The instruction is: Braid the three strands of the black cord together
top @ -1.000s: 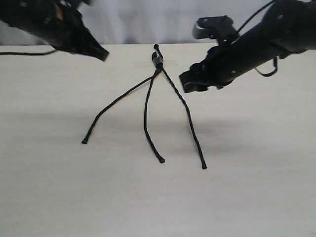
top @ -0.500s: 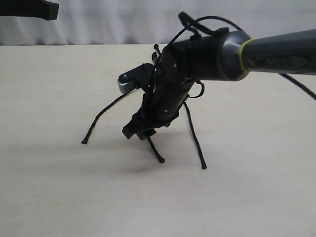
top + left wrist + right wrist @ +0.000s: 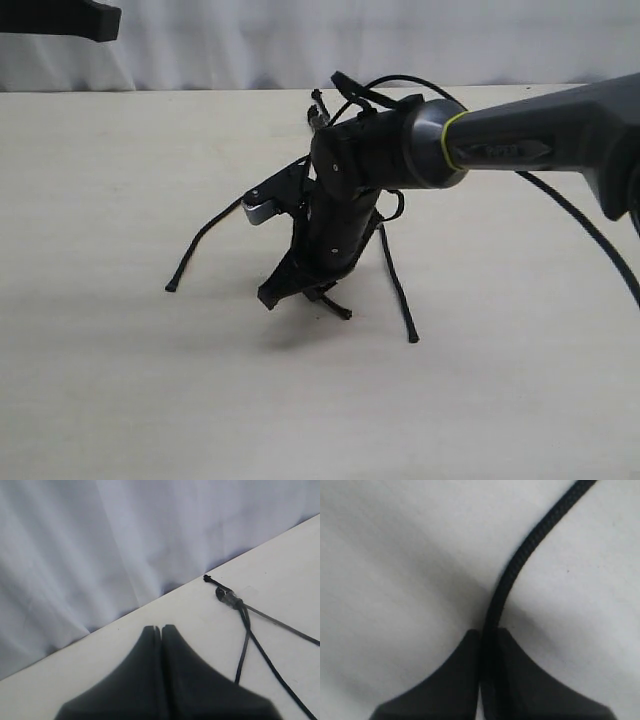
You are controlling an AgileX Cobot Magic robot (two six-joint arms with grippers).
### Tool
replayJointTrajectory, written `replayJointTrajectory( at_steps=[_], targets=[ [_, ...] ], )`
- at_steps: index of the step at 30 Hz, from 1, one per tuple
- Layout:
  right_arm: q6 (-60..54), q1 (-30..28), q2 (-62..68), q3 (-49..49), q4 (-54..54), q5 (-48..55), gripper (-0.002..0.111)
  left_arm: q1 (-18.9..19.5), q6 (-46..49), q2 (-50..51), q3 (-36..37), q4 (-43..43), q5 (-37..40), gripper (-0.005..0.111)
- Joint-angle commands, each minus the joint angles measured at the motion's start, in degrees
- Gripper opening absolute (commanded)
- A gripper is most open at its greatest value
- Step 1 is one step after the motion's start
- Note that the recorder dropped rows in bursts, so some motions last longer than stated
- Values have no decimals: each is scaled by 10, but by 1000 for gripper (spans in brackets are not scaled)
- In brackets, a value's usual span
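The right gripper (image 3: 292, 292) is down on the table (image 3: 500, 400) at mid-scene. I have the right arm reaching across the middle, its fingers pinched shut on the middle strand (image 3: 520, 565) of the cord (image 3: 243, 612). The right wrist view shows it plainly: the two dark fingertips (image 3: 455, 680) meet with the rope running straight in between them, the table just beneath. In the exterior view only the short tail of that strand pokes out from under the gripper toward the right, its blunt tip lying on the table.

The other two strands lie free. The left strand (image 3: 205, 240) curves away to the left, its tip well apart from the gripper. The right strand (image 3: 398, 290) runs down past the arm's right side and ends near the middle strand's tip, not touching it. All three fan out from the knot (image 3: 226, 596) near the far edge of the table, close by the white curtain (image 3: 100, 540). They are unbraided where I can see them, but the arm hides the stretch just below the knot.

The left gripper (image 3: 161, 630) hangs high — up in the top left corner of the exterior view, well apart from the cord. Its fingers are pressed together with nothing between them; from its wrist camera I look down on the knot and the first stretch of the strands.
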Motion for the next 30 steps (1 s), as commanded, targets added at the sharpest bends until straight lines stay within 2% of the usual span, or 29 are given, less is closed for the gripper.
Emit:
replayJointTrajectory(
  at_steps=[1, 8, 13, 14, 16, 20, 25, 30],
  targets=[
    [0, 0, -23, -4, -51, 21, 4, 0, -6, -2, 2, -4, -11, 0],
    [88, -34, -151, -4, -190, 29, 4, 0, -6, -2, 2, -6, -11, 0],
    [105, -114, -207, -4, -212, 27, 4, 0, -6, -2, 2, -15, -11, 0],
    [105, -145, -209, -4, -207, 27, 4, 0, -6, -2, 2, -15, -11, 0],
    [107, -184, -196, -1, -185, 15, 4, 0, -6, -2, 2, -15, -11, 0],
    [107, -224, -139, 10, -178, -16, 4, 0, -6, -2, 2, -19, -11, 0],
    [107, -235, -53, 10, -180, -29, 4, 0, -6, -2, 2, -19, -12, 0],
    [107, -235, -23, 10, -211, -33, 4, 0, -6, -2, 2, -19, -12, 0]
  ],
)
